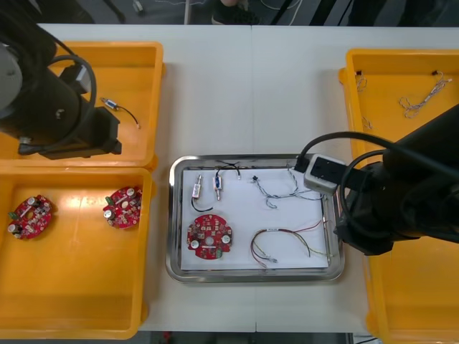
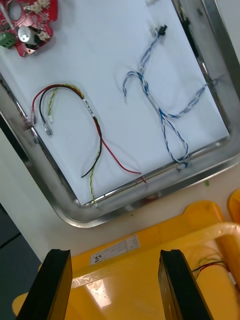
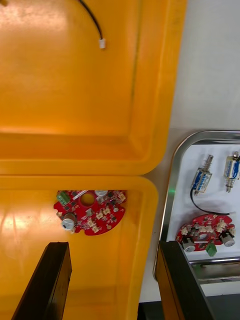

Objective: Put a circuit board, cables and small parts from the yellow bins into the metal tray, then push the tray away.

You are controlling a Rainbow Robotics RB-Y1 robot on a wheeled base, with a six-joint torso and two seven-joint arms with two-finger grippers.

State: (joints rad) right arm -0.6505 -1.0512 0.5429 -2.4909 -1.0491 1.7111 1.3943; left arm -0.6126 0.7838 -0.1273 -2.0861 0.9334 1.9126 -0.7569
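Ahead of the spread-fingered right gripper (image 2: 114,285), a yellow bin (image 2: 150,237) rim and the metal tray (image 2: 52,185) wall crossed the path. Beyond them, bare white floor lay between the red and yellow cable (image 2: 100,137) and the twisted blue and white cable (image 2: 162,115).

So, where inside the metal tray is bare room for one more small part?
The widest free patch is the white middle of the tray, between the small metal parts and circuit board on the left and the cables on the right. The right half is crowded: blue and white cable far, red and yellow cable near.
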